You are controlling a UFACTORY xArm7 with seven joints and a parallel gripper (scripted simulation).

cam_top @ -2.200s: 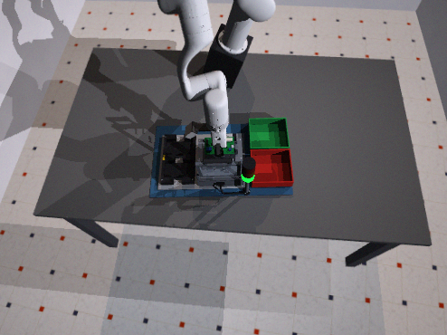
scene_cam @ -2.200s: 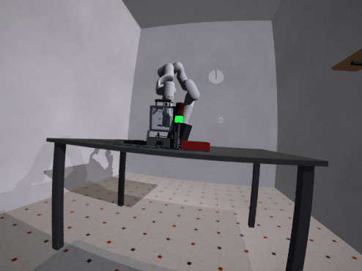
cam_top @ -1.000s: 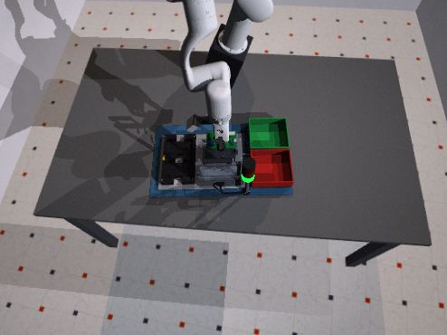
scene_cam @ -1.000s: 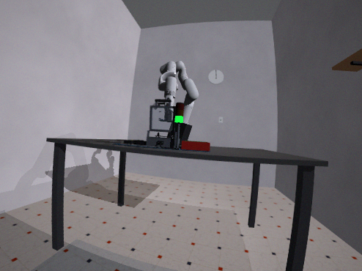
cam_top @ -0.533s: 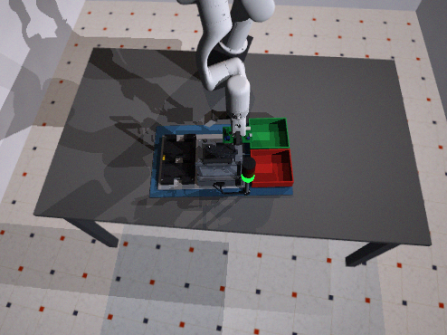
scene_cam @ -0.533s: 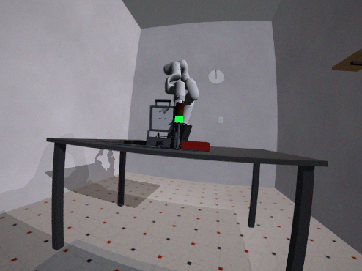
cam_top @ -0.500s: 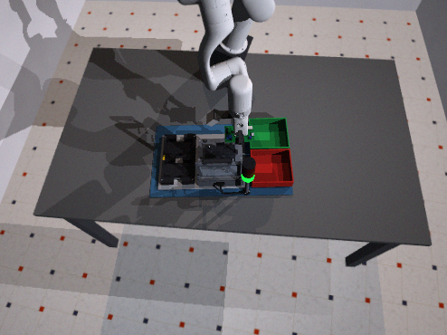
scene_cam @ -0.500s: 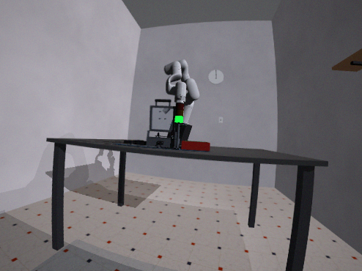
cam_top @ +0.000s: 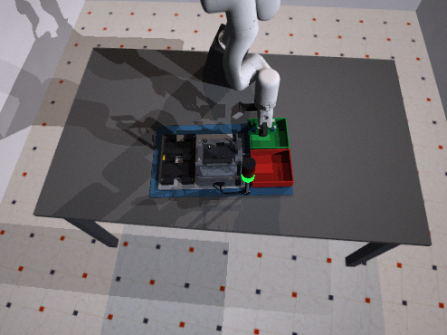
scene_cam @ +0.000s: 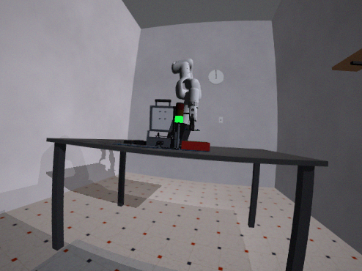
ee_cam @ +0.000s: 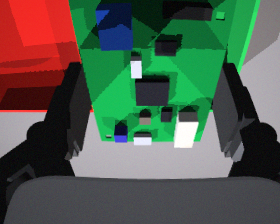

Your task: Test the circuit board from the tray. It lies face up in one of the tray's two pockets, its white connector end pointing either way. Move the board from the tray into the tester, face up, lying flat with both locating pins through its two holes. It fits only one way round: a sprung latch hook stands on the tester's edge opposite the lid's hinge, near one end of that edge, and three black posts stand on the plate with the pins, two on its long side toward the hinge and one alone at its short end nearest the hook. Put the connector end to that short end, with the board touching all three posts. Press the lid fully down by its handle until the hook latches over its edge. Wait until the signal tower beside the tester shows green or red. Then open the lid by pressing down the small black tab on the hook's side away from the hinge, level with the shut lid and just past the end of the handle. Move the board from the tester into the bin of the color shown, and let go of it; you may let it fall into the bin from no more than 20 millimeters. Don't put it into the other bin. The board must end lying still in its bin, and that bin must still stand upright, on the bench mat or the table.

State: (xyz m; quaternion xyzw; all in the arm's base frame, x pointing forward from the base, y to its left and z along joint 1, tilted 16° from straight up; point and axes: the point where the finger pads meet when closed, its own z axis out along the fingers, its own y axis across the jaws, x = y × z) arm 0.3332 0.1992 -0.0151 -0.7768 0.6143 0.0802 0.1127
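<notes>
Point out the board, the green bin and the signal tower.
board (ee_cam: 153, 66): wrist view, middle of its green face.
green bin (cam_top: 283, 132): top view, its right wall.
signal tower (scene_cam: 179, 119): exterior view, its lit green segment.

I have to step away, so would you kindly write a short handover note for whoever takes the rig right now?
Tool: shut on the circuit board, gripped by its long edges, face up.
Position: held over the green bin; the red bin stands beside it.
Signal tower shows green. Tester lid stands open.
Done: test run, lid opened, board lifted out and carried to the green bin.
Left: lower the board close to the bin floor, let go, withdraw; check that it lies still and the bin stays upright.
</notes>
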